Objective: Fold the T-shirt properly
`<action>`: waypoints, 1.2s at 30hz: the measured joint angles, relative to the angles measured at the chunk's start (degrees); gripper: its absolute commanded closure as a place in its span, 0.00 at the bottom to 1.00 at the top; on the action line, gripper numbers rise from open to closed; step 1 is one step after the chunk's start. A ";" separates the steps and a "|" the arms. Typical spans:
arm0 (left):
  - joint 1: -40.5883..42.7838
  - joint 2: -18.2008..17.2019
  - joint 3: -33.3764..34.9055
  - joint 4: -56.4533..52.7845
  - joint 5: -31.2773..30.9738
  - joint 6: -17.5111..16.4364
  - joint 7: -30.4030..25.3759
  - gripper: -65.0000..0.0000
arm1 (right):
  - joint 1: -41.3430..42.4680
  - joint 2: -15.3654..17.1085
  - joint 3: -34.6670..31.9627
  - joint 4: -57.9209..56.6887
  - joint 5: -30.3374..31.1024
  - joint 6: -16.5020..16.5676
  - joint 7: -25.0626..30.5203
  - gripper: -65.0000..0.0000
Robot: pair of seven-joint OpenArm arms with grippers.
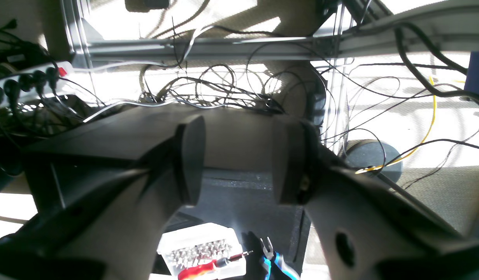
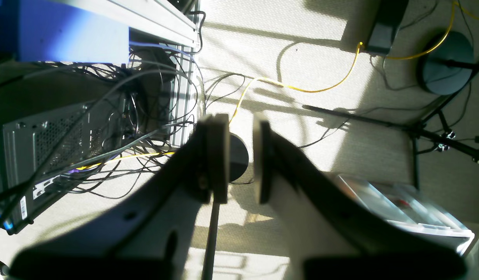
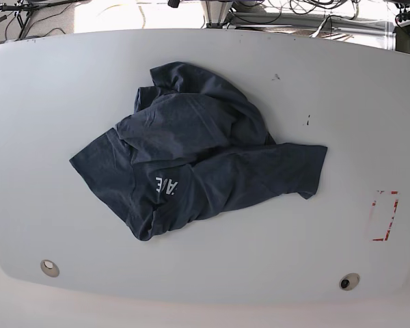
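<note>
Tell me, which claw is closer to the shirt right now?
Cannot tell. Neither the left claw nor the right claw shows over the table; both point at floor and cables, away from the shirt, which lies crumpled mid-table.

left gripper (image 1: 238, 163): I see broad black fingers with flat oval pads
right gripper (image 2: 241, 157): black fingers, screw holes visible

1 T-shirt (image 3: 198, 154) – 2 end effectors (image 1: 239, 159) (image 2: 241, 153)
</note>
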 measured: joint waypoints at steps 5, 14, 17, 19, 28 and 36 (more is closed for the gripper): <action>2.95 -0.37 -0.11 4.92 -0.26 -0.02 -0.42 0.61 | -2.08 -0.26 0.28 3.69 0.00 -0.04 0.04 0.83; 7.28 -0.98 -0.44 11.41 -0.31 0.17 0.33 0.61 | -6.10 -1.55 0.31 10.14 0.07 0.00 0.22 0.83; 7.65 -1.01 -0.46 12.90 -0.33 0.17 0.52 0.61 | -6.71 -2.03 0.31 11.10 0.04 0.04 -0.37 0.83; 8.11 -1.14 -0.46 13.99 -0.72 0.17 0.35 0.61 | -7.17 -2.08 0.31 11.78 0.13 0.04 -0.33 0.84; 9.01 -2.14 -0.66 16.20 -3.04 0.26 0.59 0.62 | -9.51 -1.70 0.35 14.25 1.46 0.44 -0.39 0.84; 9.25 -2.62 -0.55 18.03 -4.26 0.26 1.20 0.62 | -10.93 -1.57 0.37 17.94 3.45 0.66 0.00 0.84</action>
